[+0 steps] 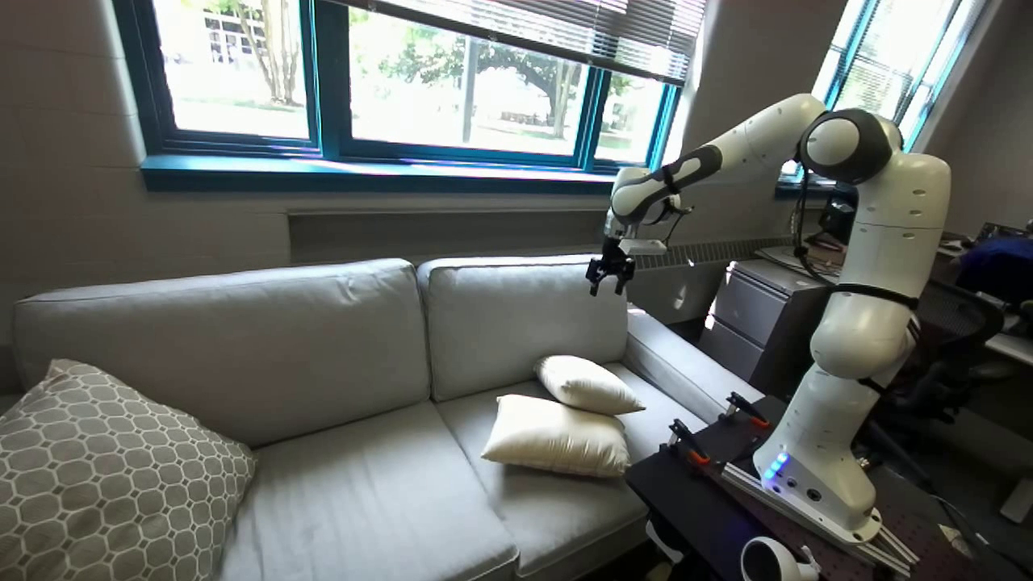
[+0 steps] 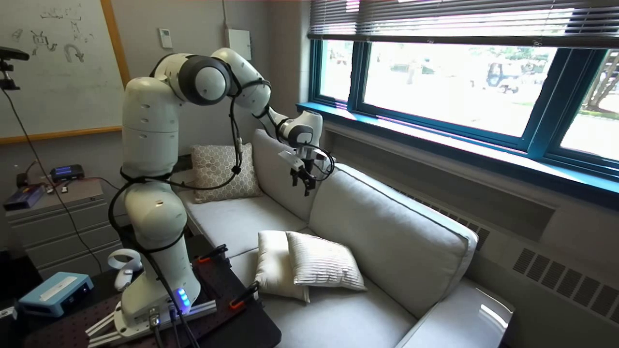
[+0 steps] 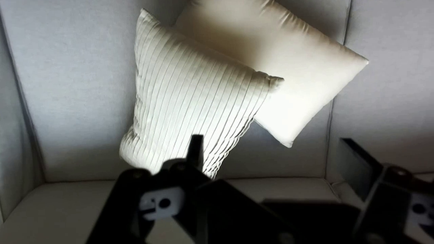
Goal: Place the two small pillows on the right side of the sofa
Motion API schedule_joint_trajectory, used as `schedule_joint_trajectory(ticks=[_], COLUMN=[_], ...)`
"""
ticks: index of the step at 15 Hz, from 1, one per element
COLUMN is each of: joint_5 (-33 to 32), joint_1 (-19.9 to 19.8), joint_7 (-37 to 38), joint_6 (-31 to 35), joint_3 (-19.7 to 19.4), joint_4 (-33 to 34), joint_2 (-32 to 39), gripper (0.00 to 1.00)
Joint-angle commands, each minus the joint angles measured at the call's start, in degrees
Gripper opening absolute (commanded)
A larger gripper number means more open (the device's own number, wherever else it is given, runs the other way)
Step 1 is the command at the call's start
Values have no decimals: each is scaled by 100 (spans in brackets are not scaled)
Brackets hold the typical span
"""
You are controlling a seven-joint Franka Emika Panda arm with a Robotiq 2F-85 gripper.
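The ribbed pillow overlaps the plain pillow on the sofa's right, as asked, I'd say; above, the claw hangs wide and empty, probably not finished yet.

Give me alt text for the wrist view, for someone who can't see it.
A ribbed cream pillow overlaps a smooth cream pillow on a grey sofa. In the foreground, the dark gripper is open and empty.

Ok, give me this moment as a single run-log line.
jaws: open, empty, above sofa; ribbed pillow: partly over smooth pillow; placement: both mostly on right half, facing sofa; patterned cushion: sofa's opposite end
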Motion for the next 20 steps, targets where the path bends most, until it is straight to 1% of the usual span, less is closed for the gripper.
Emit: schedule_joint_trajectory(ticks=[1,3,6,8,10,12,15,17,20], joint_5=[503,679,744,702,574,443,310,322,333], joint_1=[-36,-15,61,135,321,549,797,845,854], joint_7=[-36,-23,126,203,389,608,936,1142,1434], joint_6=[438,688,860,756,520,178,-614,-1353,-2321], joint_3=[67,116,169,207,203,147,73,43,-51], joint_4=[398,661,1256,1765,2399,3019,3867,4402,4992], joint_2=[698,1195,2068,2644,3284,3873,4606,5065,5565], gripper=[100,100,100,100,100,100,100,100,100])
